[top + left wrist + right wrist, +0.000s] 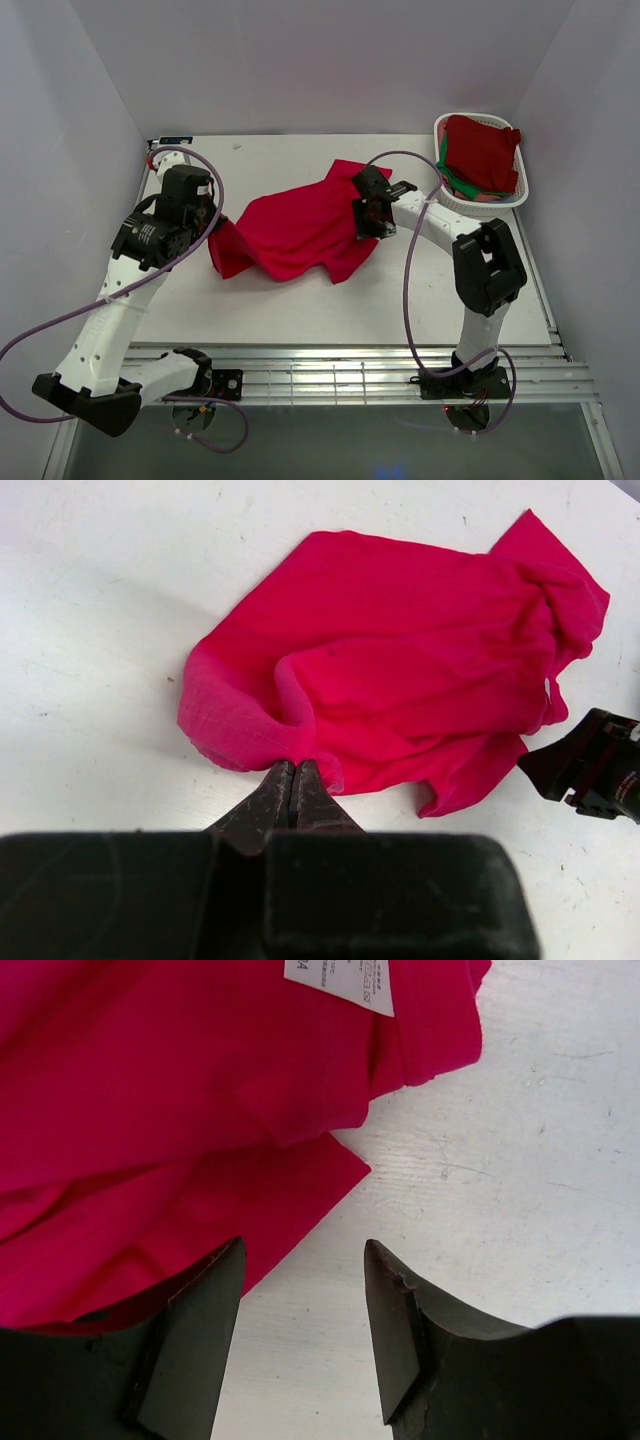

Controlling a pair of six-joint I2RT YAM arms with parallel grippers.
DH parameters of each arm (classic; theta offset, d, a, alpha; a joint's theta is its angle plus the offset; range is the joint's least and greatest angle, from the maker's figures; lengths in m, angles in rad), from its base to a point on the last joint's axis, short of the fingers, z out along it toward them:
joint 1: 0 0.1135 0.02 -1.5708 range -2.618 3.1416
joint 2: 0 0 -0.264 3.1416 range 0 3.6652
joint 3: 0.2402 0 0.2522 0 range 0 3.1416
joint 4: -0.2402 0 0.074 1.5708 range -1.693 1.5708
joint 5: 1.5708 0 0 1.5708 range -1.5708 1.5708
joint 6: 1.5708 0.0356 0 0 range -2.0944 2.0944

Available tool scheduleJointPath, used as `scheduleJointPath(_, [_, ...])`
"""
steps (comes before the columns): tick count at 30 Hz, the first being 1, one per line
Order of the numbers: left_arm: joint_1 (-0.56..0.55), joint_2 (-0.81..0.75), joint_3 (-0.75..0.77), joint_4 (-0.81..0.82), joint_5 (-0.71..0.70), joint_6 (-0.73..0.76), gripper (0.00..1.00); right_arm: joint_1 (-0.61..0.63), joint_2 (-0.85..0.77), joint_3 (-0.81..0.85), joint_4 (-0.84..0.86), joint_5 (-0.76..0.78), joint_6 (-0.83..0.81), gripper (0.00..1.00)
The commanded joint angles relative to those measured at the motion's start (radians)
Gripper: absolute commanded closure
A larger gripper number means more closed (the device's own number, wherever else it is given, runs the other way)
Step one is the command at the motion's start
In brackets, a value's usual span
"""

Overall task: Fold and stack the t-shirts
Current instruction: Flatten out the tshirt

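Observation:
A crimson t-shirt [295, 228] lies crumpled in the middle of the white table. My left gripper [212, 222] is shut on its left edge; in the left wrist view the closed fingertips [293, 770] pinch the hem of the shirt [400, 650]. My right gripper [368, 222] is open and empty over the shirt's right edge; in the right wrist view its jaws [303, 1260] stand apart above bare table beside the cloth [150, 1110], whose white label [340, 980] shows. Dark red and green t-shirts [482, 152] lie piled in the basket.
The white slotted basket [442, 197] stands at the table's back right corner. White walls close in the left, back and right sides. A metal rail [340, 365] runs along the near edge by the arm bases.

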Motion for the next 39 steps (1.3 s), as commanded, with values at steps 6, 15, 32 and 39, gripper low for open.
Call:
scheduleJointPath(6, [0.001,-0.028,-0.017,0.017,0.008,0.006,1.0,-0.002,0.094,0.098,-0.017,0.037,0.02,0.43])
scheduleJointPath(15, [0.001,-0.031,-0.016,0.015,0.007,0.01,1.0,-0.003,0.187,0.125,-0.022,0.045,0.03,0.44])
scheduleJointPath(32, [0.001,-0.017,0.001,0.018,0.001,0.016,1.0,-0.021,0.217,0.048,-0.014,0.015,0.038,0.92])
scheduleJointPath(39, [0.001,0.008,0.043,0.023,-0.059,0.049,1.0,-0.021,-0.032,0.08,-0.169,0.091,0.017,0.92])
